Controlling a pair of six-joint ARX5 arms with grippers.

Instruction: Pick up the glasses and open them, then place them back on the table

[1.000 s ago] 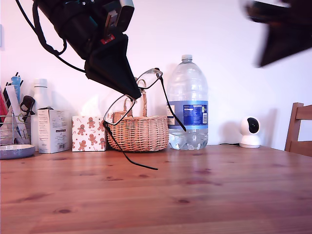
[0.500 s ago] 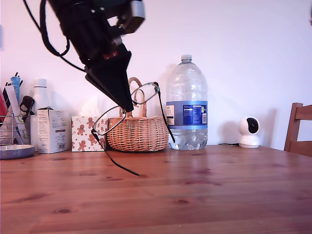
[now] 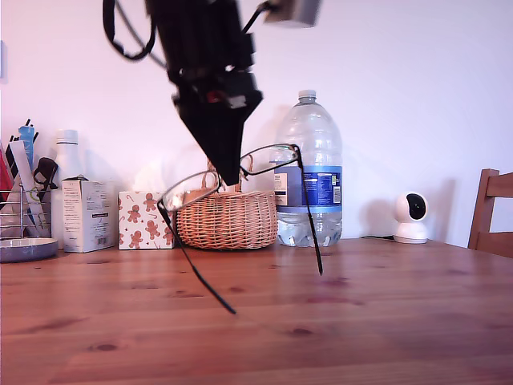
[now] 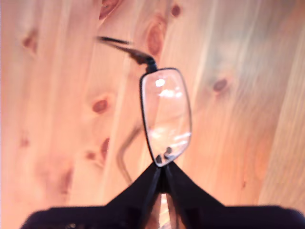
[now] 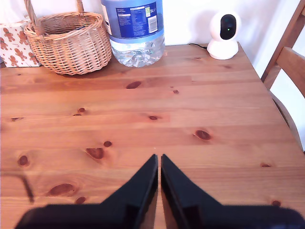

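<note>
Since a second ago, my first claw (image 3: 232, 178) has swung toward the exterior view's right, carrying the thin black wire-framed glasses (image 3: 240, 178) above the reddish-brown wooden worktop (image 3: 361, 321), pinching their bridge, temple arms hanging open. My second claw (image 5: 158, 160) hovers pressed together, empty.

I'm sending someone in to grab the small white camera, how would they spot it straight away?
Start at the big clear water bottle standing at the back of the table against the wall. Look toward the exterior view's right, just before the wooden chair: the camera sits there, a small white rounded body with a round black face, the only white domed gadget on that side.
</note>
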